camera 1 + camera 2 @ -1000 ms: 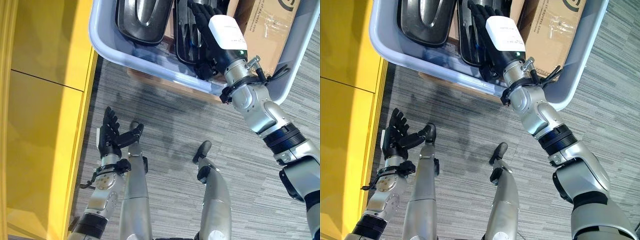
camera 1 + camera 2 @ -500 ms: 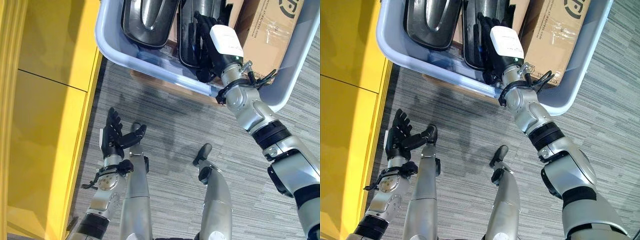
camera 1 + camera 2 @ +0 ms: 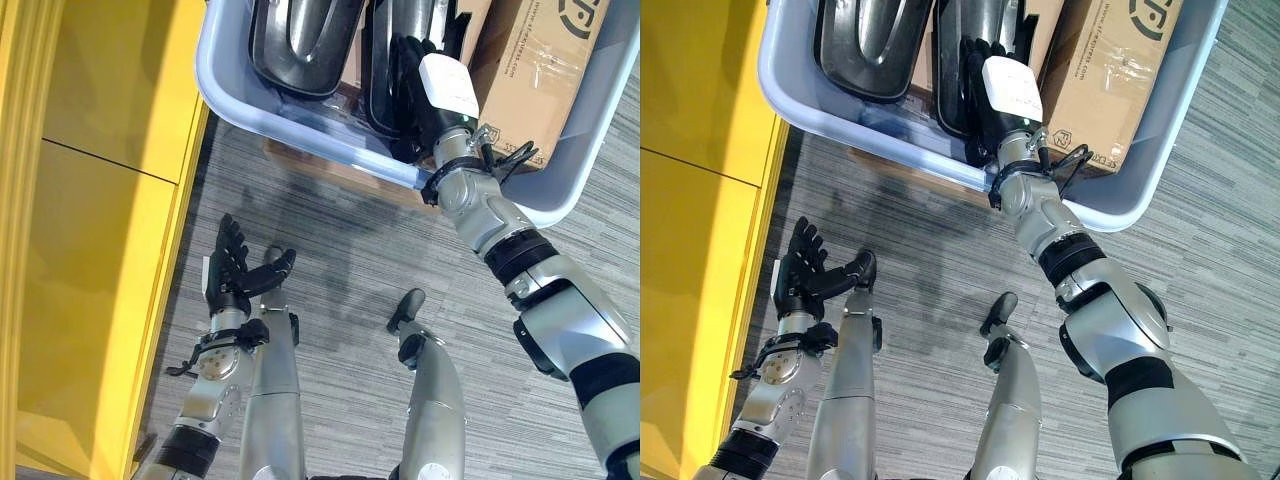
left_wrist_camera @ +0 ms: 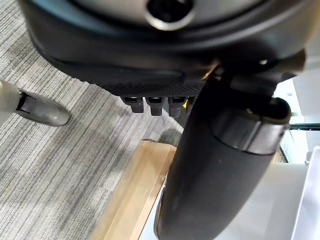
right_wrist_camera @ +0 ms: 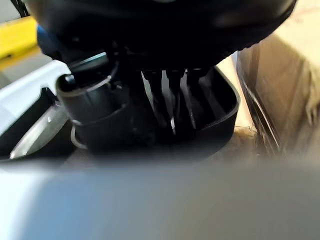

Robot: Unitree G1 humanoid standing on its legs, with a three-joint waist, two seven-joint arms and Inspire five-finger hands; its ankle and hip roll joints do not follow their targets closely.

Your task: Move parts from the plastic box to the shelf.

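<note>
From the head camera I look down on a pale blue-grey plastic box (image 3: 300,125) sitting on grey striped carpet (image 3: 350,260), with a strip of wooden board (image 3: 330,165) showing under its near edge. Inside the box lie two dark moulded plastic parts: one (image 3: 300,40) toward the box's left end, and a second (image 3: 395,60) beside it near the middle. A brown cardboard carton (image 3: 540,60) fills the right end of the box.

My right hand (image 3: 420,90), with its white cover on the back, reaches over the near rim of the box and lies on the middle part. In its wrist view the fingers (image 5: 170,100) run straight along the dark ribbed inside of that part, and the thumb (image 5: 95,115) sits beside them against its near edge; I cannot tell whether the thumb and fingers actually pinch the part's wall or merely rest on it.

My left hand (image 3: 235,275) hangs low above the carpet, well apart from the box, close to the yellow shelf unit (image 3: 90,200) that runs down the left side. Its fingers are spread and nearly straight, the thumb standing out to the side, and it holds nothing. Its wrist view shows short fingertips (image 4: 152,104) over the carpet, with the wooden board and the box's pale wall (image 4: 280,210) past the thumb.

Both parts lie in the box.
</note>
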